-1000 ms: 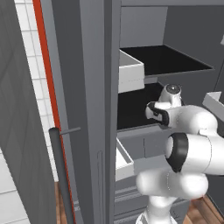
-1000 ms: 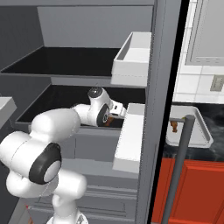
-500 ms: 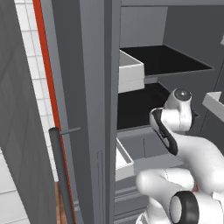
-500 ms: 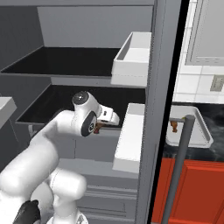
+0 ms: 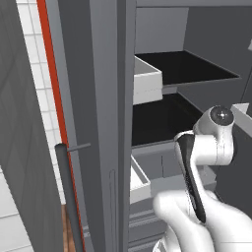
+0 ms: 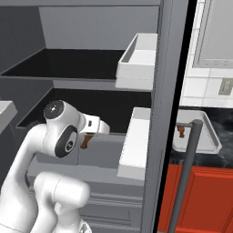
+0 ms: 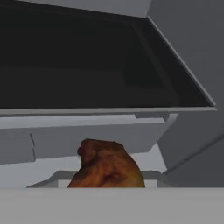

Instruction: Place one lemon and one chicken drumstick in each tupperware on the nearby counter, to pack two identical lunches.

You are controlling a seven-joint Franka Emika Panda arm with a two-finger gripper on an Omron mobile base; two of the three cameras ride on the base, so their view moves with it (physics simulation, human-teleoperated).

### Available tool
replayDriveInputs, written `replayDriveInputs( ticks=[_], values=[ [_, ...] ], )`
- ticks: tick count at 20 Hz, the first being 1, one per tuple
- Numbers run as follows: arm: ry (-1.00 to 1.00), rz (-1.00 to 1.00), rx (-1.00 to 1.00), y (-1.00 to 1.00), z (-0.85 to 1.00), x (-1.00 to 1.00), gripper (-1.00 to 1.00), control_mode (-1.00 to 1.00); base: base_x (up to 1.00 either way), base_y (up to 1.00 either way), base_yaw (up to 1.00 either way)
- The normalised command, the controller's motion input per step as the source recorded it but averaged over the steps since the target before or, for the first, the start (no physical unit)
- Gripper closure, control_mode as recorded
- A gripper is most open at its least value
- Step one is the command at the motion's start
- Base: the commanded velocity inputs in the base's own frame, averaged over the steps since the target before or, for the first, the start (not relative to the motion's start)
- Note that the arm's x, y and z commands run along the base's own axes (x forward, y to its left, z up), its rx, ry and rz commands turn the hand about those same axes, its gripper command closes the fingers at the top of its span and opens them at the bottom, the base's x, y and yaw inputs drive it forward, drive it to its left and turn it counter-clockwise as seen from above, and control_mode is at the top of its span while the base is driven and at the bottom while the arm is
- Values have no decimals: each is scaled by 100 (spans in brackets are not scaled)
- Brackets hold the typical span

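Holding: drumstick [image 7: 106, 165] sits right at the claw end in hand view, brown, filling low centre; tips themselves hidden, so jaws can't be read directly there.
Left base, arm: white arm [image 5: 202, 167] rises lower right, wrist bent in front of open fridge; claw itself hidden behind wrist.
Left base, fridge: two black shelves [image 5: 182, 66], white door bins [image 5: 146, 81] on left edge of cavity, grey door w/ dark handle bar [image 5: 69, 197] nearer cam.
Right base, claw: claw [image 6: 86, 139] points down off white hand, just in front of lower shelf edge.
Right base, drumstick: brown piece [image 6: 85, 141] hangs betw. the jaws, touching them; jaws partly apart, clamped on it.
Right base, tupperware: whitish-grey tray [image 6: 205, 136] on black counter [image 6: 223, 152] at right, beyond fridge wall; well apart from claw.
Right base, tray contents: small brown drumstick [image 6: 182, 131] lies inside at its left end.
Right base, cabinets: red-brown doors [image 6: 205, 195] under counter; grey handle bar [image 6: 184, 177] in front.
Hand view, bkgd: black shelf [image 7: 87, 65] above, grey drawer front [image 7: 87, 135] behind drumstick.
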Motion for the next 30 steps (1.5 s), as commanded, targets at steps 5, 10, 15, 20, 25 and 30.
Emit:
replayDriveInputs(
  ticks=[5,10,15,20,25,30],
  values=[
    [-10,0,-1,0,22,-100,100,-100,0,0,0],
    [-1,0,-1,0,2,-59,100,100,-40,0,0],
    [0,0,0,0,0,0,100,100,-100,0,0],
    [0,0,0,0,0,0,100,100,-100,-1,0],
    [0,0,0,0,0,0,100,100,-85,-51,0],
    [0,0,0,0,0,0,100,100,-33,-90,0]
  ],
)
